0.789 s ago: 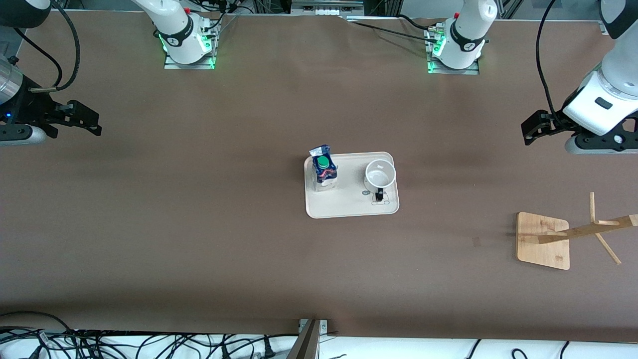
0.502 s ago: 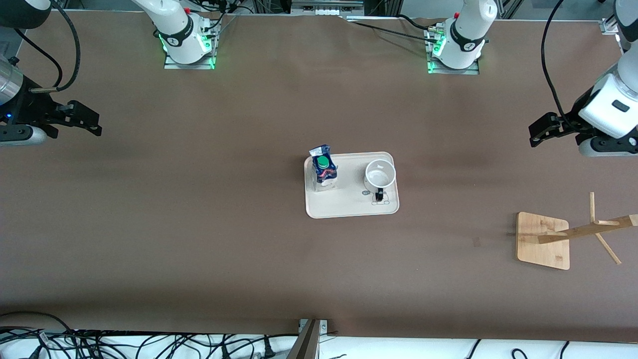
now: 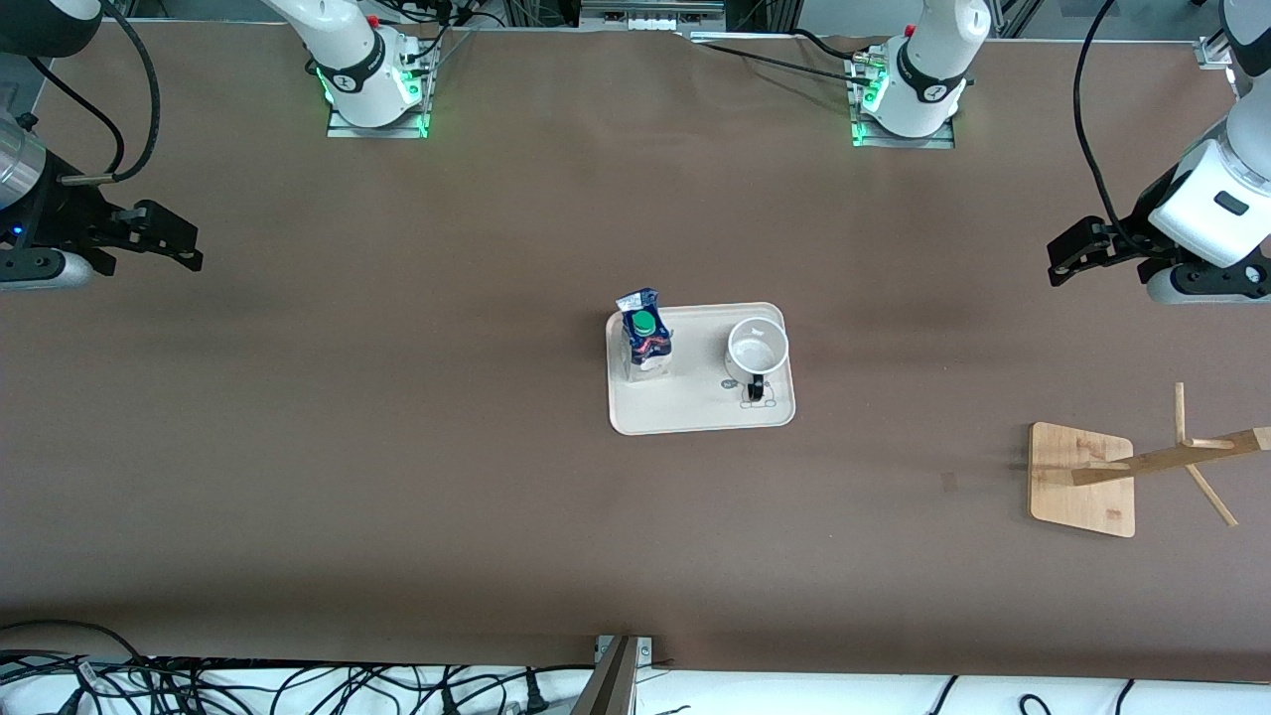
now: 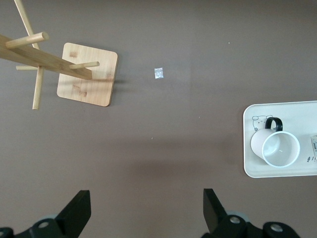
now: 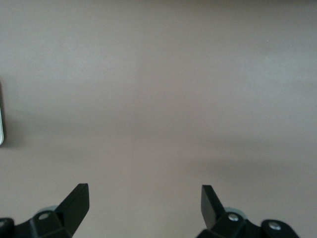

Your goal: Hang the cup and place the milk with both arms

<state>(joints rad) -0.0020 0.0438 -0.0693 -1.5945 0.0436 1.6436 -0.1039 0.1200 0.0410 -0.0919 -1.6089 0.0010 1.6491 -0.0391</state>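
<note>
The white cup [image 3: 758, 348] stands upright on a cream tray [image 3: 695, 412] at the table's middle, its black handle toward the front camera. The milk [image 3: 645, 343], blue-topped with a green cap, stands on the same tray toward the right arm's end. My left gripper [image 3: 1067, 260] hangs open over bare table at the left arm's end, well away from the tray. Its wrist view shows the cup [image 4: 275, 148], the tray [image 4: 250, 144] and empty open jaws [image 4: 147, 203]. My right gripper [image 3: 184, 248] waits open over bare table at the right arm's end, empty in its wrist view [image 5: 145, 198].
A wooden cup rack [image 3: 1080, 479] with a square base and pegged post [image 3: 1172, 459] stands at the left arm's end, nearer the front camera than the left gripper; it also shows as the rack [image 4: 86, 82] in the left wrist view. A small pale scrap [image 3: 949, 482] lies between rack and tray.
The left arm's wrist has pulled back toward the bases' side and its end of the table, then eased slightly toward the tray. The right arm, cup and milk have not moved.
</note>
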